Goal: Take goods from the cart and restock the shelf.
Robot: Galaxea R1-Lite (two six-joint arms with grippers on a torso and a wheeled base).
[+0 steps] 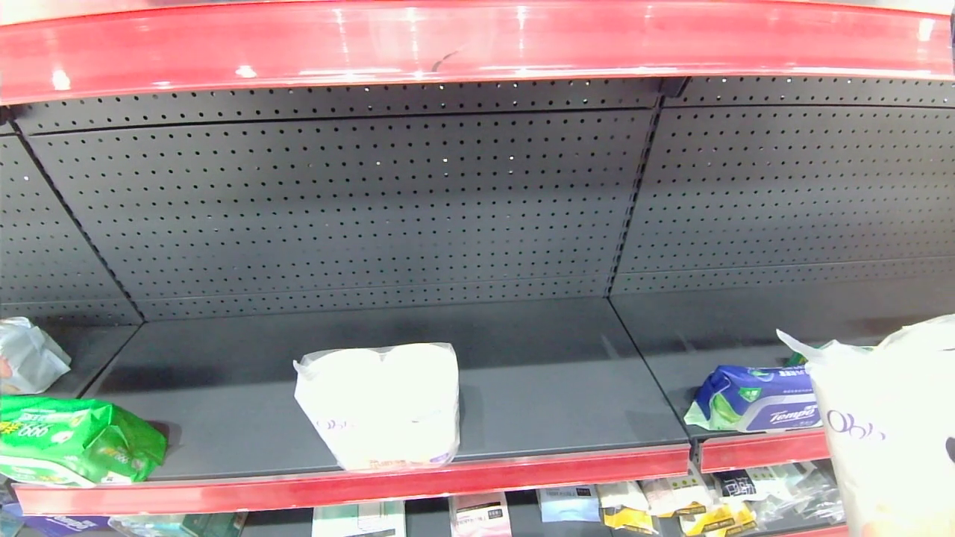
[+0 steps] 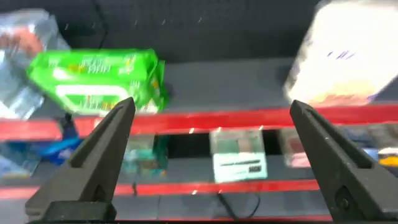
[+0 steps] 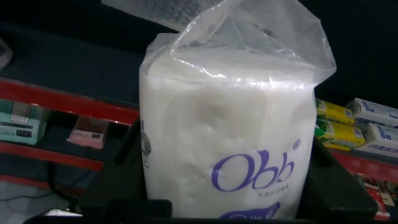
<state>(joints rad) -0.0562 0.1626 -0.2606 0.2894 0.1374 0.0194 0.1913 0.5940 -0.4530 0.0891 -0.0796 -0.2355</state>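
A white pack of tissue rolls [image 1: 377, 406] stands near the front edge of the dark shelf [image 1: 537, 380], in the middle bay. My right gripper [image 3: 227, 140] is shut on a second white tissue pack [image 3: 230, 162] in clear plastic. That held pack [image 1: 888, 432] hangs at the lower right, in front of the shelf. My left gripper [image 2: 211, 106] is open with nothing between its fingers. It is held in front of the shelf's red edge, between the green pack [image 2: 93, 78] and the standing white pack [image 2: 345, 59].
A green wipes pack [image 1: 74, 440] and a grey bag [image 1: 30, 354] lie at the shelf's left end. A blue wipes pack [image 1: 753, 399] lies in the right bay. Free shelf room lies on both sides of the white pack. The lower shelf [image 1: 567, 507] holds several small goods.
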